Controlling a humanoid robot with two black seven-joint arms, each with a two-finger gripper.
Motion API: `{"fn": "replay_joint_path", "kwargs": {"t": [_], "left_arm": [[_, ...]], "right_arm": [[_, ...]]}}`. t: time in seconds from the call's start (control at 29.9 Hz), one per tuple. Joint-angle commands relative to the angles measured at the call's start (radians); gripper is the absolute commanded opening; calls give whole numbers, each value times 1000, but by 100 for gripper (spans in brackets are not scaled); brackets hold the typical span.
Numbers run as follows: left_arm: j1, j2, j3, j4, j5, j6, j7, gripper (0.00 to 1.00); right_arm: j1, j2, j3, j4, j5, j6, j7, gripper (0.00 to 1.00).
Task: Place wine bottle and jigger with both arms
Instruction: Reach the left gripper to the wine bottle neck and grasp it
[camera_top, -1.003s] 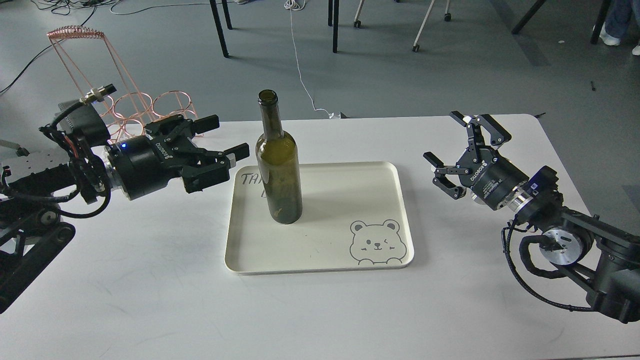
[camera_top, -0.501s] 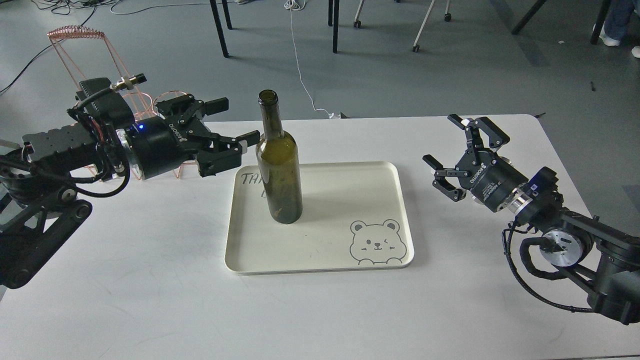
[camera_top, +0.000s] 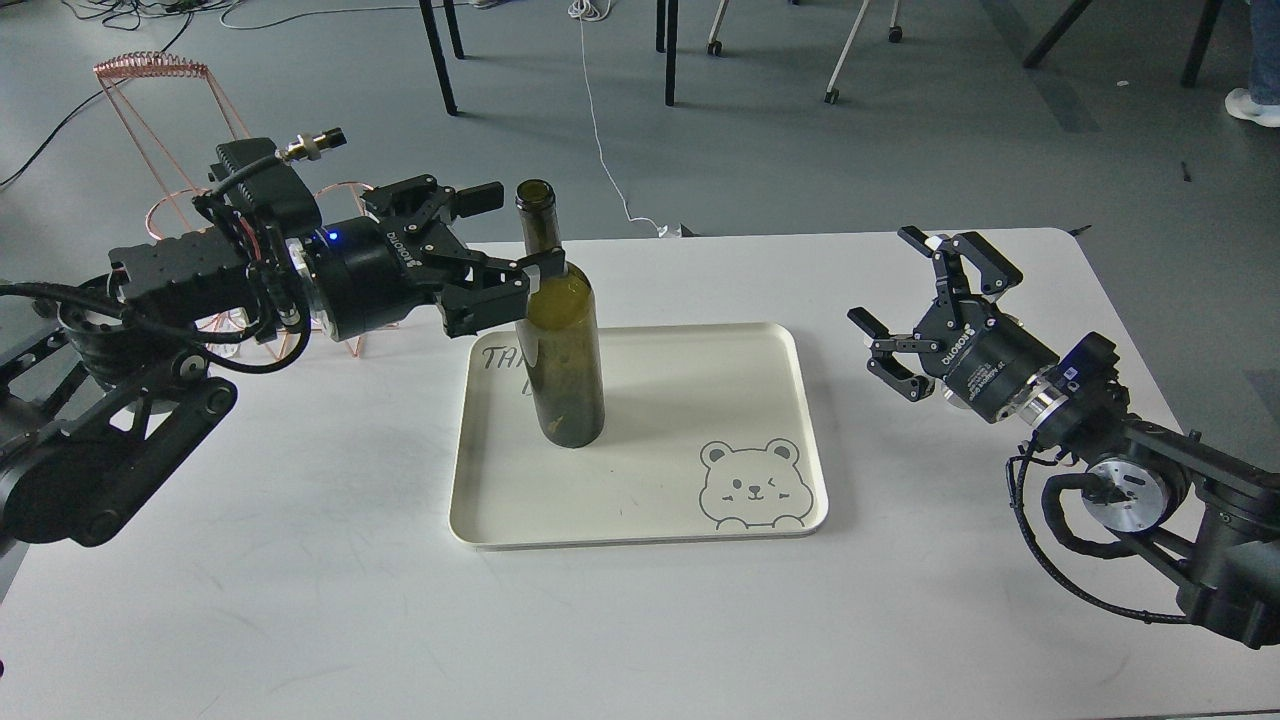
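Glass: olive-green bottle (camera_top: 560, 330), no label, open mouth, long narrow neck; empty as far as can be seen.
Bottle place: upright on the cream tray (camera_top: 770, 345), left half of it, centre of frame; tray sits on the white desk (camera_top: 300, 560).
Long axis: vertical, neck toward the top of the frame.
Left claw (camera_top: 515, 235): spread open, coming in level from the left of frame. One finger shows just left of the neck near the mouth, the other in front at the shoulder. Contact with the glass cannot be confirmed; fingers not closed on it.
Key relation: bottle neck lies at the tips of the open fingers, at the claw's right-hand end in frame. Approach axis is crosswise to the bottle's axis, so closing should catch the neck or shoulder side-on.
Right claw (camera_top: 925, 305): open, empty, right of frame, well apart from the tray edge.
Nearer arm: left, clearly.
Jigger: not in view.
Other: copper wire rack (camera_top: 150, 75), upper left, partly behind the left arm.
Risk (judgement): grip high on a tall bottle; any sideways push before closing could tip it.
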Motion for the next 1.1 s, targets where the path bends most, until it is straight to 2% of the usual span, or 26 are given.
{"fn": "replay_joint_path", "kwargs": {"t": [0.0, 0.27, 0.7, 0.9, 1.0, 1.07], "left_arm": [[-29, -12, 46, 19, 0, 0, 0, 96], [-33, -12, 56, 20, 0, -3, 0, 81], [-50, -30, 56, 40, 0, -2, 0, 77], [-56, -30, 69, 45, 0, -2, 0, 55], [-56, -30, 69, 45, 0, -2, 0, 51], [-56, -30, 69, 45, 0, -2, 0, 45]], "right_arm": [[0, -3, 1, 1, 0, 0, 0, 99], [-1, -6, 3, 0, 0, 0, 0, 99], [-6, -4, 3, 1, 0, 0, 0, 99], [-6, -4, 3, 1, 0, 0, 0, 99], [-8, -4, 3, 1, 0, 0, 0, 99], [-8, -3, 3, 1, 0, 0, 0, 99]]}}
